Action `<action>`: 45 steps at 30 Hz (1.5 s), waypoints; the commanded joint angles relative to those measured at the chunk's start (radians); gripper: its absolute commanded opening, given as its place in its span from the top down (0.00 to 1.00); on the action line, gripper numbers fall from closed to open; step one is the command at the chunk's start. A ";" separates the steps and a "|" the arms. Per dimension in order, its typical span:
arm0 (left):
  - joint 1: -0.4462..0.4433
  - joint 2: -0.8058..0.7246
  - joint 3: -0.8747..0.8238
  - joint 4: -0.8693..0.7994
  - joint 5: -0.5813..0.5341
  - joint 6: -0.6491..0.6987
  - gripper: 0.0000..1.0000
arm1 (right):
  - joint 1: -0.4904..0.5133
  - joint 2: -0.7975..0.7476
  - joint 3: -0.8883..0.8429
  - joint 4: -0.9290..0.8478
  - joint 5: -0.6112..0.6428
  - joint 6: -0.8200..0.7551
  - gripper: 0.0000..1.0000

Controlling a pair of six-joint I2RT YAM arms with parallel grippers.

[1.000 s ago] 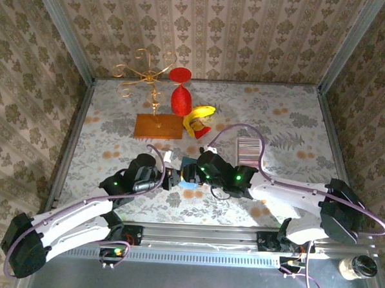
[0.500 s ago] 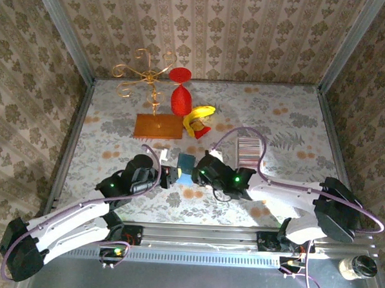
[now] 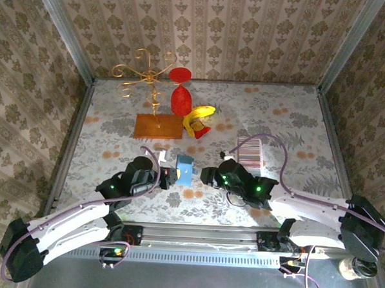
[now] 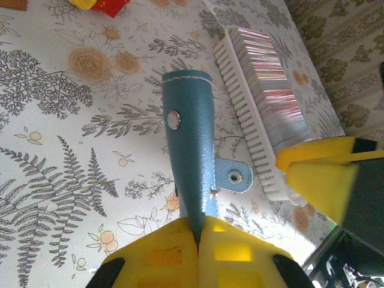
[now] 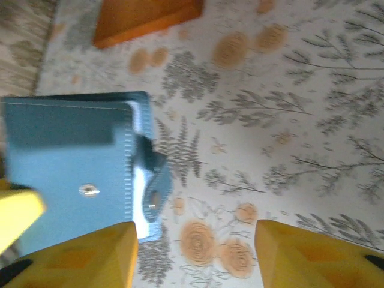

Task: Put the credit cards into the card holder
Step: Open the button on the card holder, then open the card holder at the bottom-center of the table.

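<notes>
Leather-grained teal-blue pouch [image 4: 189, 150] with a metal snap is held on edge over the flower-printed table [image 3: 115, 140]. The left gripper [image 4: 198, 235] pinches its near edge, yellow pads [image 4: 162, 258] pressed tight against the two faces. The right gripper [image 5: 195, 258] hovers just beside the pouch's open side, fingers spread wide with nothing between them.

A pale strip [image 5: 137, 174] shows at the pouch's mouth, beside the loose snap tab [image 5: 157, 195]. It may be the edge of the credit cards, though I cannot tell. The long white ribbed basket of silvery packs lies flat to the right, apart from both grippers.

Cards of this kind are probably light, stiff and slick. The best hold is likely a pinch across the flat faces at whatever edge sticks out. The pouch looks soft and may flex, so it probably needs firm bracing.
</notes>
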 commanded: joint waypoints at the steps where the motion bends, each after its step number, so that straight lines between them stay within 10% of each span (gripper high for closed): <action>1: -0.004 -0.007 -0.020 0.056 0.028 -0.041 1.00 | 0.003 -0.028 -0.002 0.087 -0.045 -0.039 0.39; 14: -0.021 -0.008 -0.062 0.165 0.072 -0.115 1.00 | 0.000 0.134 0.078 0.025 -0.064 -0.038 0.47; 28: -0.056 -0.003 -0.096 0.214 0.044 -0.168 1.00 | -0.014 0.152 0.084 -0.007 -0.042 -0.042 0.99; 36: -0.087 0.134 -0.097 0.240 0.001 -0.230 0.99 | -0.009 0.125 0.026 0.058 -0.125 -0.041 1.00; 45: -0.118 0.286 -0.097 0.184 -0.092 -0.276 0.72 | 0.005 0.119 -0.034 0.144 -0.181 0.005 1.00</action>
